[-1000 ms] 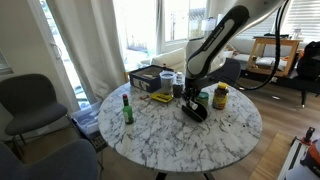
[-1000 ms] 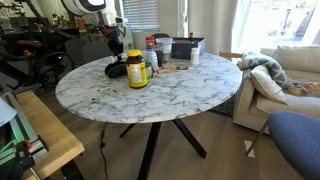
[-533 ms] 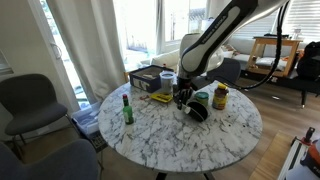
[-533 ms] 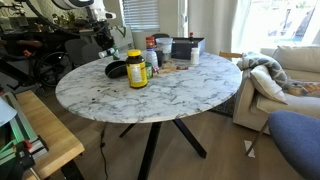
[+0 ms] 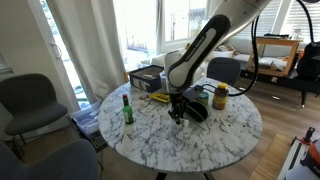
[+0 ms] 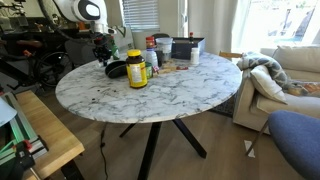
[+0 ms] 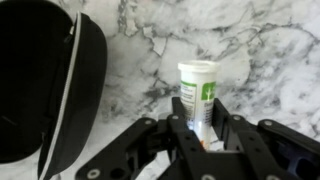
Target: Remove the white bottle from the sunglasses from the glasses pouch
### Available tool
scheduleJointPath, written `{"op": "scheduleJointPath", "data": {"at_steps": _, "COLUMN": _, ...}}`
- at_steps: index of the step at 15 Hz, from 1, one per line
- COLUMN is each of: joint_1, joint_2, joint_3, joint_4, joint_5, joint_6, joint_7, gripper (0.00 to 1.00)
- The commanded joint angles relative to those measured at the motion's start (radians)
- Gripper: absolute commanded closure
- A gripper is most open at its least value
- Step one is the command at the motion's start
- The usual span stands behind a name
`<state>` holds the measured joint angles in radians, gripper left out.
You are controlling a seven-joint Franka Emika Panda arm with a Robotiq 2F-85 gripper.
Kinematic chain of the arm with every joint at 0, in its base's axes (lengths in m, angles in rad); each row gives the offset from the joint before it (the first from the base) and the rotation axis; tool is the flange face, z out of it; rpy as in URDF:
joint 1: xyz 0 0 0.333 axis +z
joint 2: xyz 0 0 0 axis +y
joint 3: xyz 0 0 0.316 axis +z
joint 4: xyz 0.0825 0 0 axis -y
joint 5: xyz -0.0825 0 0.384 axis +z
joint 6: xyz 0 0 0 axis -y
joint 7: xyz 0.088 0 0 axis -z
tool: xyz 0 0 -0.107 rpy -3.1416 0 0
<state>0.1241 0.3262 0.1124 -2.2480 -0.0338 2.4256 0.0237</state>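
Wrist view: the dark jaws are clamped on the small white bottle (image 7: 199, 88), round, with a green label, outside the pouch (image 7: 40, 90). This soft, black, oval pouch lies just beside it on the veined marble desk (image 7: 270, 50); its inside cannot be seen.

Both exterior views set back, slightly raised, sharing the round counter (image 5: 165, 140) from differing sides, wrist view close, facing down past the gripper (image 7: 200, 125).
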Motion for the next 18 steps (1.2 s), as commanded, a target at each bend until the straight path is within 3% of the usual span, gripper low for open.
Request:
{"op": "scheduleJointPath", "data": {"at_steps": 1, "joint_1": 0.005, "joint_2": 0.085, "joint_3": -0.009, "joint_4": 0.085, "joint_5": -0.005, "joint_6": -0.034, "joint_7": 0.003, "gripper": 0.92}}
{"op": "scheduleJointPath", "data": {"at_steps": 5, "joint_1": -0.013, "joint_2": 0.090, "joint_3": -0.013, "joint_4": 0.093, "joint_5": 0.027, "joint_6": 0.000, "joint_7": 0.003, "gripper": 0.92}}
{"op": "scheduleJointPath", "data": {"at_steps": 6, "joint_1": -0.018, "joint_2": 0.082, "joint_3": -0.013, "joint_4": 0.088, "joint_5": 0.035, "joint_6": -0.002, "joint_7": 0.000, "gripper": 0.43}}
{"op": "scheduleJointPath", "data": {"at_steps": 8, "joint_1": -0.029, "joint_2": 0.046, "joint_3": -0.010, "joint_4": 0.066, "joint_5": 0.054, "joint_6": 0.003, "joint_7": -0.008, "gripper": 0.35}}
{"op": "scheduleJointPath", "data": {"at_steps": 12, "joint_1": -0.071, "joint_2": -0.146, "joint_3": 0.016, "joint_4": -0.056, "joint_5": 0.144, "joint_6": 0.072, "joint_7": -0.078, "gripper": 0.05}}
{"op": "scheduleJointPath", "data": {"at_steps": 15, "joint_1": -0.110, "joint_2": -0.309, "joint_3": 0.028, "joint_4": -0.150, "joint_5": 0.287, "joint_6": 0.168, "joint_7": -0.213, "gripper": 0.00}}
{"op": "scheduleJointPath", "data": {"at_steps": 17, "joint_1": -0.122, "joint_2": -0.425, "joint_3": 0.012, "joint_4": -0.199, "joint_5": 0.457, "joint_6": 0.172, "joint_7": -0.375, "gripper": 0.00}}
{"op": "scheduleJointPath", "data": {"at_steps": 18, "joint_1": -0.085, "joint_2": -0.294, "joint_3": -0.004, "joint_4": -0.097, "joint_5": 0.340, "joint_6": 0.147, "joint_7": -0.252, "gripper": 0.00}}
